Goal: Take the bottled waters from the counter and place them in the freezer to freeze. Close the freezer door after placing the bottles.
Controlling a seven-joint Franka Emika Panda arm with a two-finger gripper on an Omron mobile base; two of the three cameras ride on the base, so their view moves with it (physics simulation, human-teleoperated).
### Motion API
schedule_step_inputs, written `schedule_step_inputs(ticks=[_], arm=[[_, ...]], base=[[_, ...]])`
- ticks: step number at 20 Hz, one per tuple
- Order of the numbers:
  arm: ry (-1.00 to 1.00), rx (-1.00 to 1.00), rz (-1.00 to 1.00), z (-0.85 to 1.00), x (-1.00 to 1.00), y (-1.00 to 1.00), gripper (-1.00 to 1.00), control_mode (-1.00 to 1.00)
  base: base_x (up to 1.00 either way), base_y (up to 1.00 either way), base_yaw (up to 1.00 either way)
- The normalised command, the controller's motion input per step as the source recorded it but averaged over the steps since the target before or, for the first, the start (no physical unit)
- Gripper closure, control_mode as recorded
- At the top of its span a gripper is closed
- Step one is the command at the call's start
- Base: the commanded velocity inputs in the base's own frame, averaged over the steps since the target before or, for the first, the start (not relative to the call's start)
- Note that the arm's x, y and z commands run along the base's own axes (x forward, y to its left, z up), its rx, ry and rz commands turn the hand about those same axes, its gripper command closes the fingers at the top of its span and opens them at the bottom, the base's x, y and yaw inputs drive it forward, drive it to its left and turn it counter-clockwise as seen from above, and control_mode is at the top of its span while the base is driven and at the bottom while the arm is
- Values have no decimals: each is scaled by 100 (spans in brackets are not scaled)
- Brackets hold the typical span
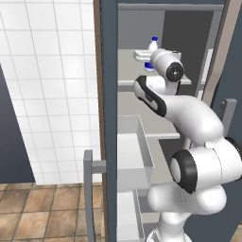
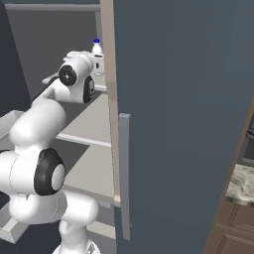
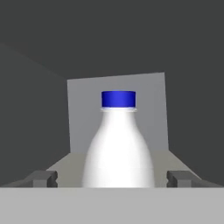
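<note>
On the upper freezer shelf (image 1: pixel 186 81) the blue-capped bottle (image 3: pixel 118 144) stands upright between your spread fingers (image 3: pixel 41 178), apparently released, so draw the gripper (image 3: pixel 112 179) straight back without brushing it, then close the freezer door (image 2: pixel 183 124).

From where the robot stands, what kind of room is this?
Most likely a kitchen: the arm reaches into an open freezer with pale shelves, where a blue-capped milk bottle stands, and white wall tiles meet a brown tiled floor.
</note>
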Motion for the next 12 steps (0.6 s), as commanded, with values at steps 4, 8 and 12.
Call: schedule_step_inputs(ticks=[4, 8, 12], arm=[[4, 0, 0, 11, -26, 0, -100, -100], [3, 0, 0, 18, -36, 0, -100, -100], [1, 0, 0, 20, -51, 0, -100, -100]], base=[[0, 0, 0], [0, 0, 0], [0, 0, 0]])
